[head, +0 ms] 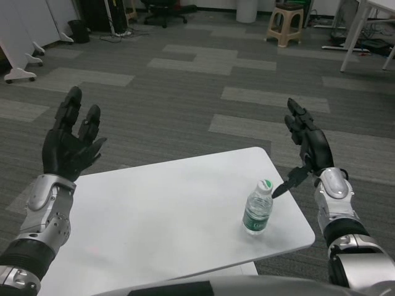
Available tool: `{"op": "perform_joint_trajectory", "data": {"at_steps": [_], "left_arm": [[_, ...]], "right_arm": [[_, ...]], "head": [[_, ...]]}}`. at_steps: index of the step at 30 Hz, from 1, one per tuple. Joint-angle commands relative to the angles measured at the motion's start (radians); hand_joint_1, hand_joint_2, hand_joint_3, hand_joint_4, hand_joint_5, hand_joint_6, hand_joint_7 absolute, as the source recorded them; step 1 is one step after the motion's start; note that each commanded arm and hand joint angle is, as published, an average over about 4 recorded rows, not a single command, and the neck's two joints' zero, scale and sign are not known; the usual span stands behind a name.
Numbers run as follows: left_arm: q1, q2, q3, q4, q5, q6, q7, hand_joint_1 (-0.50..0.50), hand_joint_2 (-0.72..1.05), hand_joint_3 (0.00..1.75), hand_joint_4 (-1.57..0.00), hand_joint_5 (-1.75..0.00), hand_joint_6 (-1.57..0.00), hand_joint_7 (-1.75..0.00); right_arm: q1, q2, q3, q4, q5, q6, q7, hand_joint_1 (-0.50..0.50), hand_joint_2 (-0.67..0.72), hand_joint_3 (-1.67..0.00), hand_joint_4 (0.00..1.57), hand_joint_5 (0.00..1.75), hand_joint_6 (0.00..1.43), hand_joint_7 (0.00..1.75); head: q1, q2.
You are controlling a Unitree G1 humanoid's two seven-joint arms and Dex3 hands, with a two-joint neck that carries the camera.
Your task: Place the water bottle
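A clear water bottle (258, 209) with a white cap and green label stands upright on the white table (166, 216), near its right front corner. My right hand (307, 145) is raised just right of the bottle, fingers apart, thumb pointing toward the cap without touching it. My left hand (71, 139) is held up over the table's left edge, fingers spread, with nothing in it.
Beyond the table lies grey patterned carpet. A beige stool (285, 23) stands at the far back, a black office chair (162, 9) left of it, and white table legs (355, 34) at the far right. White wheeled panels (21, 37) stand at the far left.
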Motion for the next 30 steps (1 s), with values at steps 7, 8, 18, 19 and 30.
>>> {"op": "perform_joint_trajectory", "data": {"at_steps": [7,8,18,19,30], "left_arm": [[0.023,0.011,0.001,-0.037,-0.001,-0.002,-0.001,-0.5,0.43,0.26,0.0,0.0,0.0,0.0],[0.026,0.011,0.001,-0.042,0.0,-0.003,-0.001,-0.5,0.43,0.26,0.0,0.0,0.0,0.0],[0.037,0.009,0.007,-0.057,0.001,-0.003,-0.001,-0.5,0.43,0.26,0.0,0.0,0.0,0.0],[0.037,0.009,0.007,-0.057,0.001,-0.003,-0.001,-0.5,0.43,0.26,0.0,0.0,0.0,0.0],[0.034,0.009,0.007,-0.057,0.002,-0.003,0.0,-0.5,0.43,0.26,0.0,0.0,0.0,0.0]], "right_arm": [[0.003,-0.021,0.018,-0.156,0.039,0.019,0.035,-0.46,0.6,-0.08,0.0,0.0,0.0,0.0],[0.004,-0.021,0.023,-0.177,0.043,0.02,0.037,-0.46,0.6,-0.08,0.0,0.0,0.0,0.0],[-0.006,-0.026,0.047,-0.269,0.066,0.022,0.04,-0.46,0.6,-0.08,0.0,0.0,0.0,0.0],[-0.006,-0.026,0.048,-0.278,0.066,0.022,0.04,-0.46,0.6,-0.08,0.0,0.0,0.0,0.0],[-0.019,-0.026,0.144,-0.341,0.067,0.032,0.04,-0.48,0.6,-0.08,0.0,0.0,0.0,0.0]], "head": [[0.0,0.006],[0.002,0.009],[0.006,0.021],[0.005,0.021],[0.003,0.009]]}}
